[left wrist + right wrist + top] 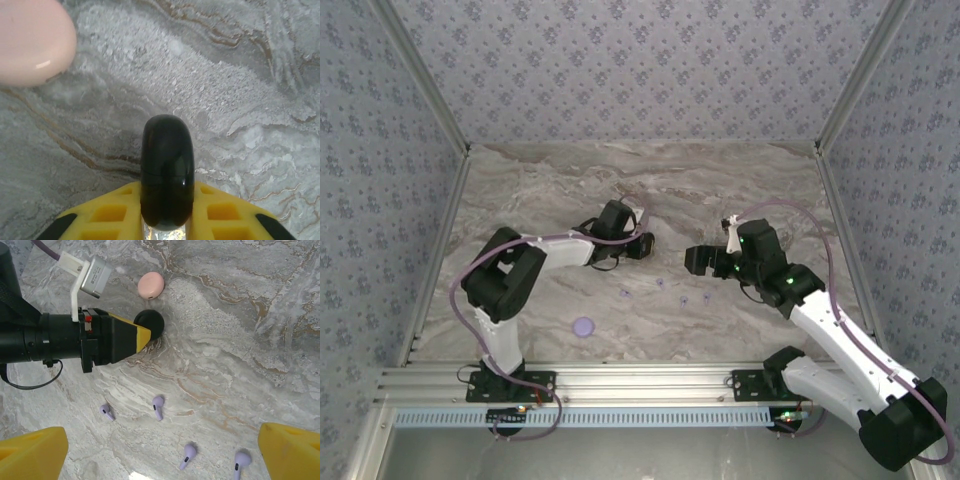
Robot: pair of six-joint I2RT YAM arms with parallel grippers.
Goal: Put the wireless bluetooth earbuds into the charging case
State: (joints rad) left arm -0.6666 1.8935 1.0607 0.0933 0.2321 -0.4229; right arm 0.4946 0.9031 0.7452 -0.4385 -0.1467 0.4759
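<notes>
My left gripper (166, 187) is shut on a closed, glossy black charging case (167, 170), held on edge between the yellow fingers (114, 212). From the right wrist view the same black charging case (150, 322) pokes out of the left gripper (143, 336) just above the marble. Several lavender earbuds lie loose on the table (158, 406) (106, 412) (188, 454) (240, 460), below and right of that case. My right gripper (162, 452) hovers over them, open wide with nothing between its fingers (32, 455). From above, the left gripper (642, 245) and the right gripper (700, 260) face each other mid-table.
A closed pink round case (151, 285) lies just beyond the black one, also at the upper left in the left wrist view (30, 42). A lavender round case (584, 326) sits near the left arm's base. Patterned walls bound the marble table (520, 190).
</notes>
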